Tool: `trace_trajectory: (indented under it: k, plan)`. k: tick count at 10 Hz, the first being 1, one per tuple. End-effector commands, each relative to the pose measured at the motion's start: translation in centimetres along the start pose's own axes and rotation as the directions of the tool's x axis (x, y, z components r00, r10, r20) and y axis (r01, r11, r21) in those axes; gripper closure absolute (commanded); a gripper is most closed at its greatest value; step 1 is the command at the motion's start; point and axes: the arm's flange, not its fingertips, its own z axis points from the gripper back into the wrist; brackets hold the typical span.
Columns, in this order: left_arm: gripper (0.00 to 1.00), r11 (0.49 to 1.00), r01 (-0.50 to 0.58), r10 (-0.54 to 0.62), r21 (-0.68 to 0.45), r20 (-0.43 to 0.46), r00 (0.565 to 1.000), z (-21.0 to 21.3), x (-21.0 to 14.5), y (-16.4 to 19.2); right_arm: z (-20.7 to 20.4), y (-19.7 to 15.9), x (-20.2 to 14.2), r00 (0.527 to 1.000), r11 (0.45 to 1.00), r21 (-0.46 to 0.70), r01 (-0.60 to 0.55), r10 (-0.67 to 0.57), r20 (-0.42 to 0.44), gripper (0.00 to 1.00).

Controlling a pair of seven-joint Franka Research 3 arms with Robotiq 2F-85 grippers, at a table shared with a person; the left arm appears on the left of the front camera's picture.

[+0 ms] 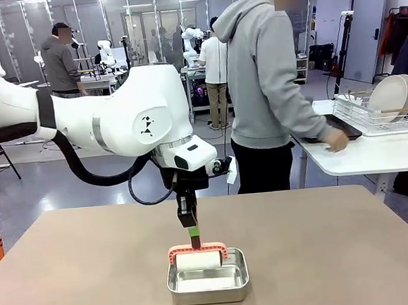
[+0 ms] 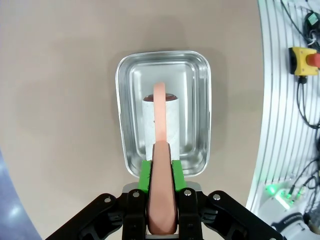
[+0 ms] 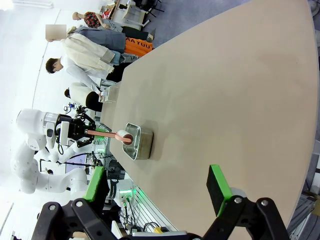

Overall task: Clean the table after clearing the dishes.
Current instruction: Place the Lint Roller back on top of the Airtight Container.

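Front view | tan table (image 1: 324,242) | left claw (image 1: 195,243) clamped on roller handle (image 1: 194,232) | right claw (image 3: 155,192) apart

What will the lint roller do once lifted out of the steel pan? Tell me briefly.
The lint roller likely lifts stiffly: the left gripper is shut on its rigid-looking pink handle. Its white paper-covered drum looks light, probably spinning freely in the air. The steel pan might shift.

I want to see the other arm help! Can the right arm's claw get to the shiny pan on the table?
Probably yes. The right gripper is open and empty, with only bare table before the steel pan. But the left gripper already holds the lint roller there.
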Motion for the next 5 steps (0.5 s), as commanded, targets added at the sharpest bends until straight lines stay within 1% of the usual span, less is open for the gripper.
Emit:
trace_trajectory:
  k: [1,5]
  plan:
    - [0.79,0.999,0.033,-0.031,-0.041,0.050,0.998,-0.5,0.7,1.1,0.1,0.3,-0.1,1.000,1.000,0.008,-0.013,0.013,0.003,0.00]
    - [0.79,0.997,0.040,-0.037,-0.062,0.052,0.998,-2.6,1.2,3.4,0.1,0.3,-0.1,1.000,1.000,0.008,-0.013,0.013,0.003,0.00]
